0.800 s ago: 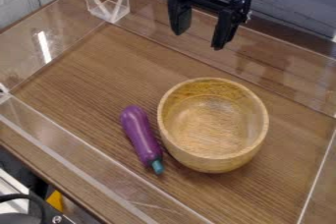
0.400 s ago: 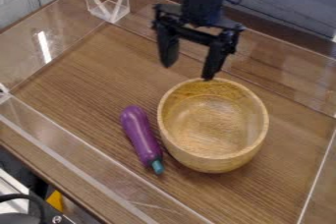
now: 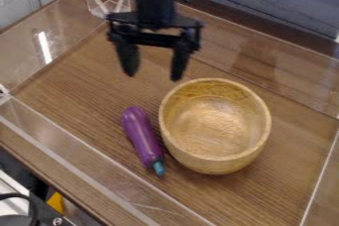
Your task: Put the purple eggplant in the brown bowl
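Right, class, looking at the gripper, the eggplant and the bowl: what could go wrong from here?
The eggplant lies close beside the bowl, so a descending finger might strike the rim. The open gripper may also close off-centre on that slim shape, letting it slip.

The black two-jawed gripper above the round light-brown wooden bowl was blurred, its fingertip edges smeared. The black cable, beyond the bowl to the lower left, was cut off by the picture's edge. The bowl's outer underside was hidden.
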`<state>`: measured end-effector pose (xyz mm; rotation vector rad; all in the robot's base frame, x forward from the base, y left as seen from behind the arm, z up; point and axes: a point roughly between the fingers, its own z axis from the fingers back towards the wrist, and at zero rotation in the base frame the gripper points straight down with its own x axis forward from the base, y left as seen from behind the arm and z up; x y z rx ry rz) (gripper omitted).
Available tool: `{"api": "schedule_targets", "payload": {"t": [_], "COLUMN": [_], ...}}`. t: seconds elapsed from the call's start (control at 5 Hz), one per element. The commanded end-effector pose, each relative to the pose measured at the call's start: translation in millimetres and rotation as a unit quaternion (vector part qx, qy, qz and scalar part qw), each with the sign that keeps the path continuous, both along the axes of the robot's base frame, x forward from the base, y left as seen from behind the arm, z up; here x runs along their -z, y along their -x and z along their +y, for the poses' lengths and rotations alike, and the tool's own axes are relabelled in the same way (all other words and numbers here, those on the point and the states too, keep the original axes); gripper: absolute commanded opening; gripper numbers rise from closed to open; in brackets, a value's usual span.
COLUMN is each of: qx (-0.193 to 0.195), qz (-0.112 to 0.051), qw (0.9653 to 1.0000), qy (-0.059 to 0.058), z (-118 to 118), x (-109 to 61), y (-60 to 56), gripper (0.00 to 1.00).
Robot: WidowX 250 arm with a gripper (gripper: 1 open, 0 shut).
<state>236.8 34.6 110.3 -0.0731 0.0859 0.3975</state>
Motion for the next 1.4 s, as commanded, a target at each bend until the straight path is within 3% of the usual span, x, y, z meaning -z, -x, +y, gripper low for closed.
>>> {"api": "schedule_targets", "payload": {"t": [0.0, 0.4, 0.6, 0.8, 1.2], "qx": [-0.072, -0.174, -0.218, -0.245, -0.262], "qz": [-0.031, -0.036, -0.037, -0.039, -0.040], "qw": [0.9969, 0.9840, 0.9750, 0.9685, 0.9639], "qy": [-0.001, 0.010, 0.016, 0.021, 0.023], "z": [6.6, 7.3, 8.3, 8.8, 9.2], "x": [-5.1, 8.1, 15.8, 24.6, 42.1], "y": [10.2, 20.4, 22.8, 23.9, 22.8], "gripper": [1.00, 1.00, 1.00, 1.00, 1.00]}}
